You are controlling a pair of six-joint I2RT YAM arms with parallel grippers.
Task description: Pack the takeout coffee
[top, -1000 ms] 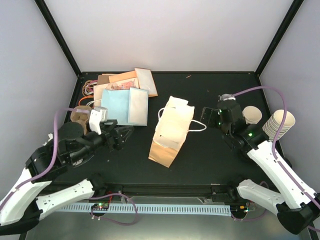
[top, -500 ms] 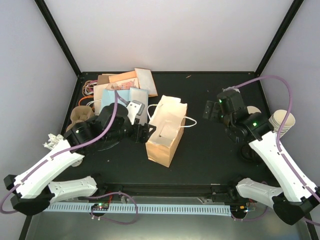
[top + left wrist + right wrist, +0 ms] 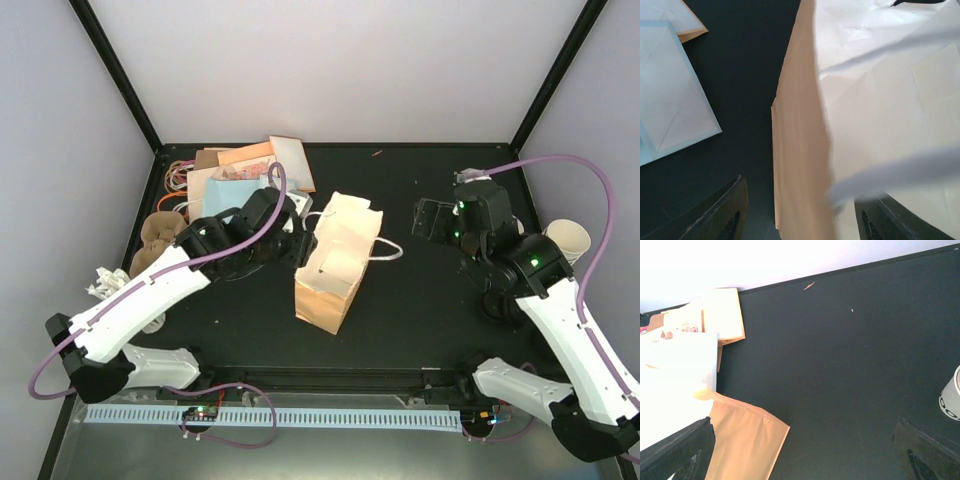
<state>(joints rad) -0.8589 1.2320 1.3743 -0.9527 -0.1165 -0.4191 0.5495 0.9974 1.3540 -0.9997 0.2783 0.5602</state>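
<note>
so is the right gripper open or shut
open: the right gripper shows fingers far apart at its wrist view's bottom corners, table and part of the paper bag between them

Left arm [image 3: 140,295] stretched forward and rightward, left fingers [image 3: 730,216] apart. Right arm [image 3: 572,322] extended forward, right fingers [image 3: 684,450] spread wide.

A matte black table [image 3: 430,300] forms the floor of a booth closed in by plain pale walls: a back wall [image 3: 340,70] that is brightly and evenly lit, and a left wall [image 3: 60,150] and a right wall [image 3: 605,170] with a faint lilac cast. Black corner posts [image 3: 115,75] slant up from the table's two far corners, where the walls meet. Along the table's near edge runs a black rail [image 3: 340,380], and below it a grey metal ledge [image 3: 330,450] carries a white slotted strip [image 3: 320,417].
</note>
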